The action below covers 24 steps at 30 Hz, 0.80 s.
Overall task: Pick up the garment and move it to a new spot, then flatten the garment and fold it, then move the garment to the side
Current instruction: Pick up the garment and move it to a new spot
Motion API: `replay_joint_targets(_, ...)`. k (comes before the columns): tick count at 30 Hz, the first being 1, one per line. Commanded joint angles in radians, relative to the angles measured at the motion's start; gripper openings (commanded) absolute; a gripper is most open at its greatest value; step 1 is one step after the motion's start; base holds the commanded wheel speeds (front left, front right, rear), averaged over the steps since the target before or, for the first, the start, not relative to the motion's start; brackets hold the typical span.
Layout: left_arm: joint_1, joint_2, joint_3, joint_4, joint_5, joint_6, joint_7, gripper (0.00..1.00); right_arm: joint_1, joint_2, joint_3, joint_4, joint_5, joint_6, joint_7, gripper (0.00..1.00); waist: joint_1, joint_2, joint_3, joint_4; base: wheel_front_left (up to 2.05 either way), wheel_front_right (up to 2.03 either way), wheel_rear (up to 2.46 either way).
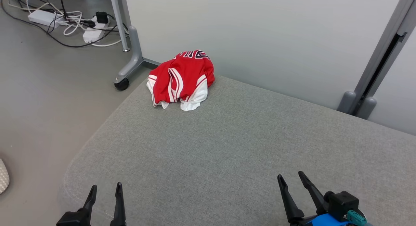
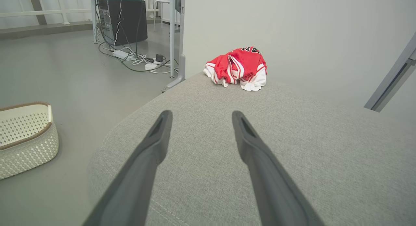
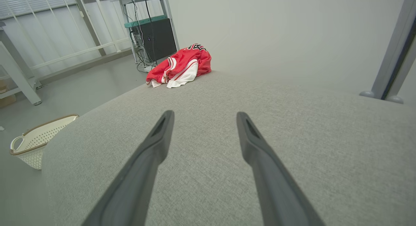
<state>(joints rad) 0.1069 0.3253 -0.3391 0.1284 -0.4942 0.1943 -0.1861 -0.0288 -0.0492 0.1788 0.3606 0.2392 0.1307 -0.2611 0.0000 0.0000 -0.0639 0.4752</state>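
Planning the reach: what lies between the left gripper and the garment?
Bare grey cushion, from left gripper to garment, plain in the left wrist view.

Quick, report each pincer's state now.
Left pincer: open, holding nothing.
Right pincer: open, holding nothing.
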Motion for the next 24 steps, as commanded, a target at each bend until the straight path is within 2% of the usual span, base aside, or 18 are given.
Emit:
replay_joint_targets(1,0.01,0.004,0.001,-0.007,-0.005,0.007,0.003,1.0,0.004,-0.002,0.002,0.003,0.003,0.0,-0.005,1.0,0.0,0.0,0.005,0.01,0.0,0.0,0.0)
replay_joint_targets(9,0.017,0.015,0.014,-0.02,-0.006,0.023,-0.003,1.0,-0.022,-0.002,0.014,-0.011,-0.034,0.0,-0.006,1.0,0.0,0.0,0.014,-0.009,0.0,0.0,0.0)
replay_joint_targets(13,-0.016,0.04,0.067,-0.052,-0.012,0.047,-0.021,1.0,-0.034,-0.002,0.005,-0.033,-0.062,0.0,-0.002,1.0,0.0,0.0,0.054,-0.041,0.0,0.0,0.0)
replay_joint_targets(16,-0.06,0.103,0.131,-0.097,-0.002,0.063,-0.023,1.0,-0.052,-0.002,-0.015,-0.057,-0.099,0.0,0.014,1.0,0.0,0.0,0.097,-0.075,0.0,0.0,0.0)
replay_joint_targets(19,-0.143,0.191,0.193,-0.149,0.012,0.061,0.001,1.0,-0.082,-0.002,-0.041,-0.094,-0.141,0.0,0.036,1.0,0.0,0.0,0.148,-0.116,0.0,0.0,0.0)
replay_joint_targets(22,-0.265,0.271,0.245,-0.185,-0.001,0.038,0.046,1.0,-0.117,-0.002,-0.072,-0.143,-0.19,0.0,0.059,1.0,0.0,0.0,0.207,-0.156,0.0,0.0,0.0)
replay_joint_targets(24,-0.373,0.326,0.273,-0.159,-0.014,0.006,0.076,1.0,-0.142,-0.002,-0.091,-0.179,-0.221,0.0,0.078,1.0,0.0,0.0,0.248,-0.18,0.0,0.0,0.0)
